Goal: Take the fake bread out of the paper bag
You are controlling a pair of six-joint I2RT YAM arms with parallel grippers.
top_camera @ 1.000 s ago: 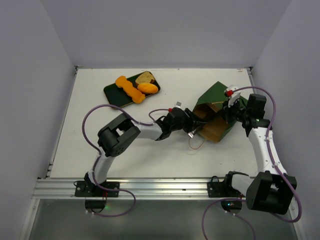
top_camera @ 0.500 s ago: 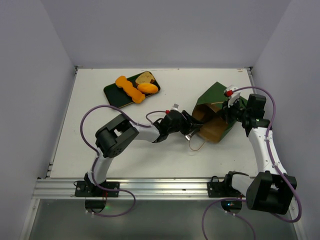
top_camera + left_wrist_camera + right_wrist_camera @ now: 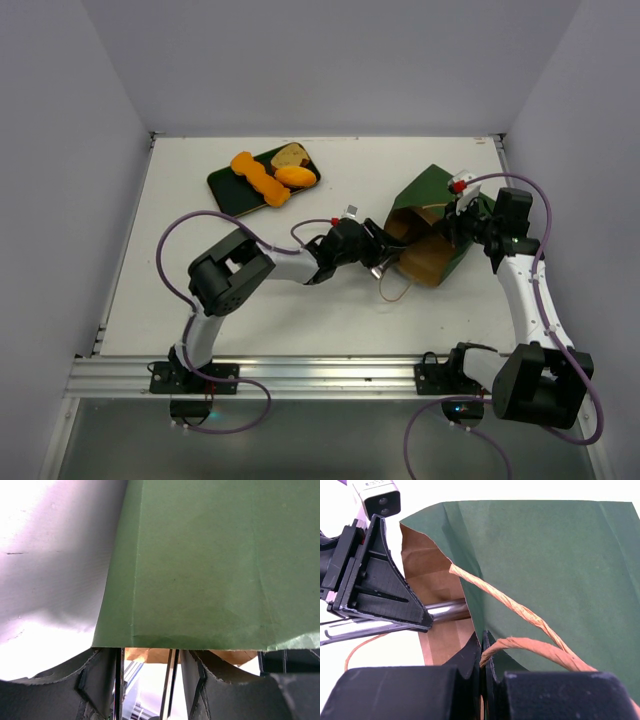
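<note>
From above, the paper bag lies on its side at the counter's right, and the fake bread sits on the tray, well apart. Left wrist: my left gripper is parted around a shiny metal tube at the bag's green wall. Right wrist: my right gripper pinches the bag's rim beside its string handle.

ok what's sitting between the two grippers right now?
The paper bag, its brown mouth open, as the top view shows. The left gripper is at the opening; the right gripper pinches the opposite rim.
</note>
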